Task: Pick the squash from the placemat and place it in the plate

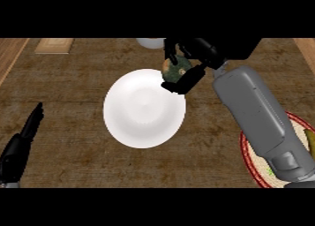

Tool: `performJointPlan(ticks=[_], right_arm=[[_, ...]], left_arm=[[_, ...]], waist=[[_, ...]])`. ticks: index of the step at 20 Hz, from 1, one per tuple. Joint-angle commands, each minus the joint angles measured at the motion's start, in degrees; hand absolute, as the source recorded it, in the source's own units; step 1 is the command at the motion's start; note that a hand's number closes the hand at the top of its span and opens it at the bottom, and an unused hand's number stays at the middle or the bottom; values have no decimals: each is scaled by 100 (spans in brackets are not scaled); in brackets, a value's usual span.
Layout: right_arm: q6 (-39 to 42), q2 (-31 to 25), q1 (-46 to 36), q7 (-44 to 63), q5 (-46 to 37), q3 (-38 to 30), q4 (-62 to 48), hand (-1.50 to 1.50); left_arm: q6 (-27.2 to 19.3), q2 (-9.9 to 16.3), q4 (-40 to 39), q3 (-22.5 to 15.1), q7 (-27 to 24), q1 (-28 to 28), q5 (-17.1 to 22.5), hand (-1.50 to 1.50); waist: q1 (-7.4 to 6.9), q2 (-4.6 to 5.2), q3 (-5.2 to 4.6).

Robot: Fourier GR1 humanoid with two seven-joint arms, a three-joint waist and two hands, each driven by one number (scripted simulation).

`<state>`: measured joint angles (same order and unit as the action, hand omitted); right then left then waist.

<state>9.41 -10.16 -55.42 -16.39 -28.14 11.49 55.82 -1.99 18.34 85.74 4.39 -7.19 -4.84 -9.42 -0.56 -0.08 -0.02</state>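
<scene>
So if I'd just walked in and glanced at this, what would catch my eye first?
Probably the big white plate in the middle of the brown counter. Next, the right robot hand, curled round a green-and-tan squash above the plate's upper right edge. At lower right, a red-rimmed placemat peeks out under the grey forearm, while the left robot hand rests open at lower left.
</scene>
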Motion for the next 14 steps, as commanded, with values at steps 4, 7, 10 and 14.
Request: performJointPlan(ticks=[4,7,10,14], right_arm=[[-109,873,-158,512,-620,541,-554,150],[-450,1000,6,776,-337,1143,-529,150],[-869,1008,-469,367,-112,1267,-1757,150],[-817,1013,40,928,1011,1362,-1565,150]], left_arm=[[65,-43,-544,118,-102,442,-15,0],[17,-131,303,-56,303,50,-118,0],[-92,-301,45,-191,3,82,-289,0],[259,-28,180,-62,75,130,-86,0]], waist=[[7,24,-2],[-65,6,3],[-220,61,1],[-304,51,5]])
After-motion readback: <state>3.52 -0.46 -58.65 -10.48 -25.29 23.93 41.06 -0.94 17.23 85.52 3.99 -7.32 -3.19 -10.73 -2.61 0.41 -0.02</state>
